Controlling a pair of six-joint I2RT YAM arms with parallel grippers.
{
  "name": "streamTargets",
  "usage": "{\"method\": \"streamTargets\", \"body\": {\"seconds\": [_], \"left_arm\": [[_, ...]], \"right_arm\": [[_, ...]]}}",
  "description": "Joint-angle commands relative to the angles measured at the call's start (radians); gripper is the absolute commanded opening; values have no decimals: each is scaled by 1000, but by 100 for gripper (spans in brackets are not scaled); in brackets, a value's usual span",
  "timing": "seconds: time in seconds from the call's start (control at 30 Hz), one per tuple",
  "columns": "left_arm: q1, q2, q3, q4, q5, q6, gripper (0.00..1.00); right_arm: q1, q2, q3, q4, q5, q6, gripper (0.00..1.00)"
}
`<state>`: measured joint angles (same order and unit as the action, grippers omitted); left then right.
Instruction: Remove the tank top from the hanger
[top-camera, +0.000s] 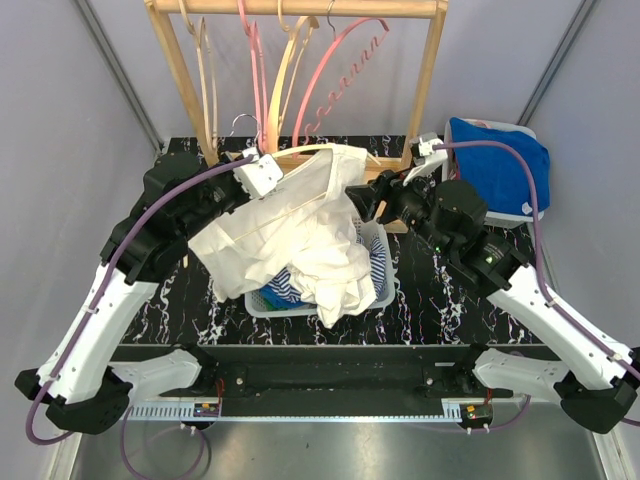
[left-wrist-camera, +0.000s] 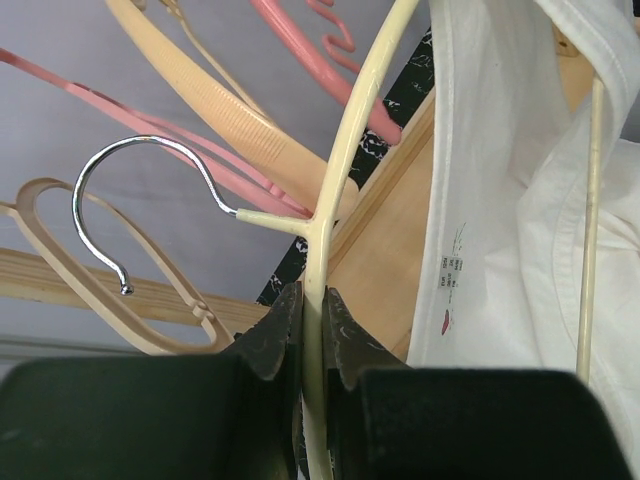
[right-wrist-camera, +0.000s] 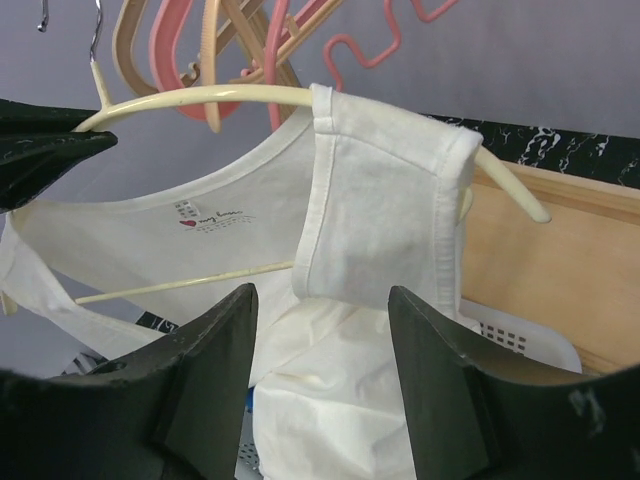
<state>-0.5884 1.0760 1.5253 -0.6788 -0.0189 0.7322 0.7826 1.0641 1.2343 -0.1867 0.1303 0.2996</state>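
L gripper (left-wrist-camera: 312, 330) clamped on cream hanger (left-wrist-camera: 352, 145) just below its hook (left-wrist-camera: 140, 140). R gripper (right-wrist-camera: 320, 292) has jaws apart, facing the strap (right-wrist-camera: 380, 200) of the white tank top (right-wrist-camera: 200, 250), which is draped over the hanger arm. Risk, as I judge it: R pinches the arm too and the strap snags at the hanger tip.

You get bright, even overhead light in all 3 views; shadows soft. Steel floor (top-camera: 330, 450) shows mild sheen. Left gripper (left-wrist-camera: 312, 290) and right gripper (right-wrist-camera: 320, 295) sit dark and blurred near the lens. Tank top (right-wrist-camera: 380, 200) reads near blown out, folds visible.
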Motion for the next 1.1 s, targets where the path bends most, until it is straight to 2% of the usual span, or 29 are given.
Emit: {"method": "streamTargets", "body": {"seconds": [0.0,0.27,0.43,0.7,0.87,1.07], "left_arm": [[-11,-28,9,105,-30,-11,0],[-11,-42,12,70,-7,-20,0],[-10,-45,35,30,5,-30,0],[-10,-60,53,-25,45,-44,0],[-10,-62,55,-34,59,-51,0],[-10,-59,58,-42,59,-53,0]], "right_arm": [[1,-13,-50,96,20,87,63],[3,36,-41,141,5,104,62],[3,57,-44,147,40,32,63],[1,-30,-99,141,167,-83,71],[-2,0,-104,167,144,-62,73],[-3,66,-96,260,33,31,72]]}}
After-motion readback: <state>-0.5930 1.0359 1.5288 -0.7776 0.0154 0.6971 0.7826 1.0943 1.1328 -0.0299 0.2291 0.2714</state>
